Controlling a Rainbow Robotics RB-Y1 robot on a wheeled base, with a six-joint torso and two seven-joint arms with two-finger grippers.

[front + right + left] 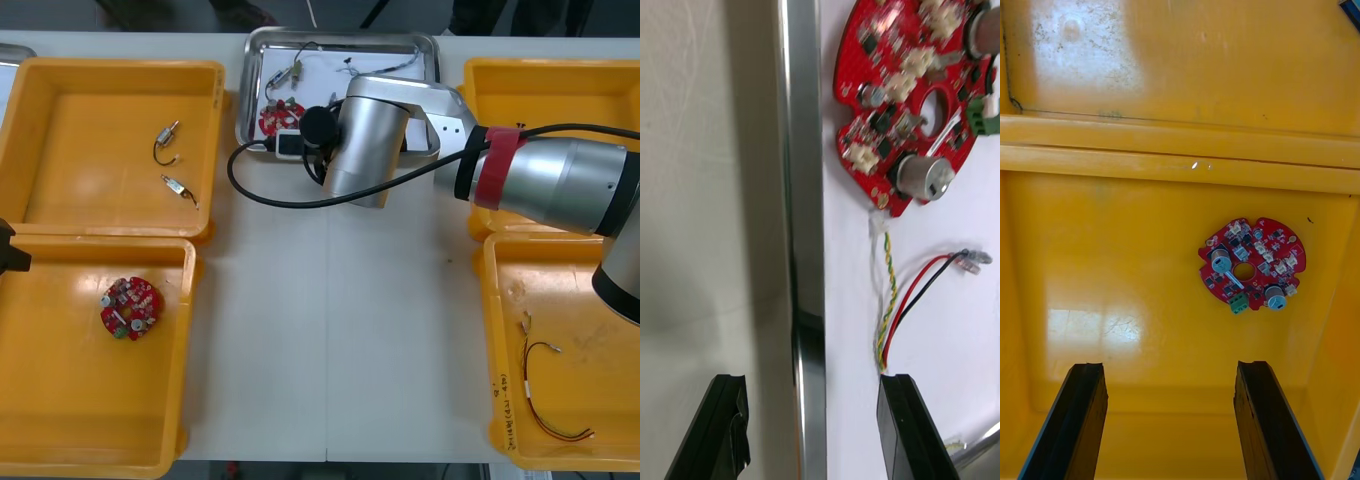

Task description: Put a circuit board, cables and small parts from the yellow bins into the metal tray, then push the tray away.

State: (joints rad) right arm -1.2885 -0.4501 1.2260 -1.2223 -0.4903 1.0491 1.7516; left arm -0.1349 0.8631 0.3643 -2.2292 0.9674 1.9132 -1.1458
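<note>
While the right gripper (811, 390) straddles the rim of the metal tray (801, 187) on the desk (707, 187), fingers (906, 431) apart, the left gripper (1169, 375) hangs open over a yellow bin (1112, 262).

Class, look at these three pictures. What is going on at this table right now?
The right gripper is out over the metal tray, its fingers open and straddling the tray's rim, one inside and one over the table. The tray holds a red circuit board and thin cables. The left gripper hangs open above a second circuit board in the near left yellow bin. Neither gripper holds anything.
</note>
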